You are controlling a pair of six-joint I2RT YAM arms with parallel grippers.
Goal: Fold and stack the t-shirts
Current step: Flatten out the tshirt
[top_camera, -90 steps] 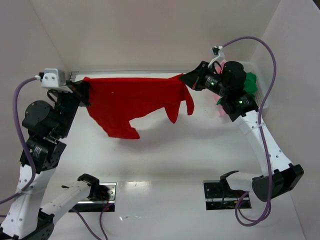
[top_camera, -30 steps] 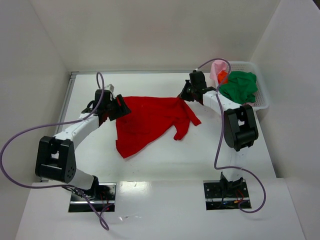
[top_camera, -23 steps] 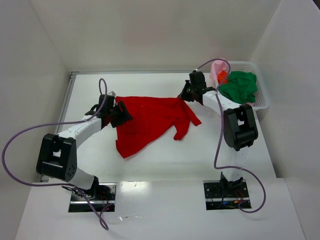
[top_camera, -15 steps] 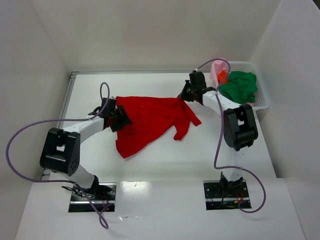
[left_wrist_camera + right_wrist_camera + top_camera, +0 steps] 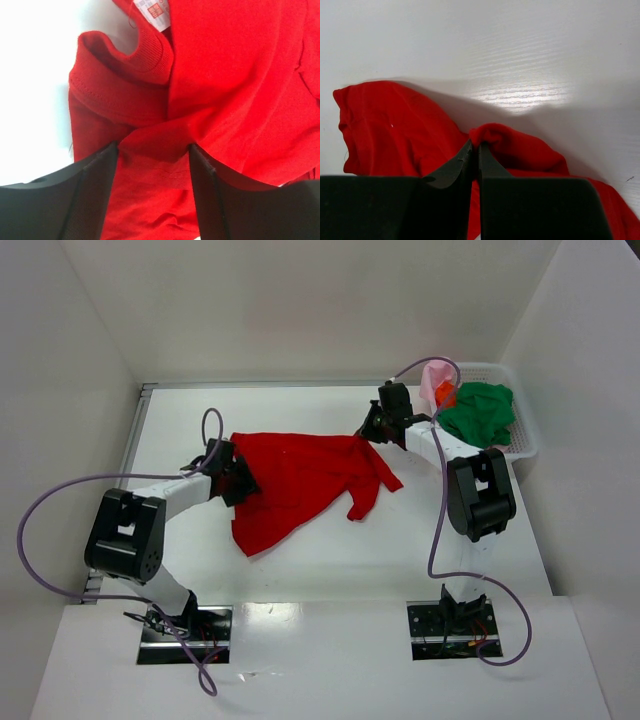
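The bright red t-shirt lies spread and creased on the white table, its collar and neck label showing in the left wrist view. My left gripper is low over the shirt's left edge and open, its fingers straddling a raised fold of red cloth. My right gripper is shut on a pinch of the shirt's upper right edge, with red cloth bunched around the tips. Dark green, pale pink and orange t-shirts sit in the basket.
The white lattice basket stands at the back right corner against the wall. White walls close in the table on the left, back and right. Purple cables loop from both arms above the table.
The red shirt, held stretched in the air between both grippers three seconds ago, now lies on the table. The left gripper has let go and slid right onto the shirt's left edge.
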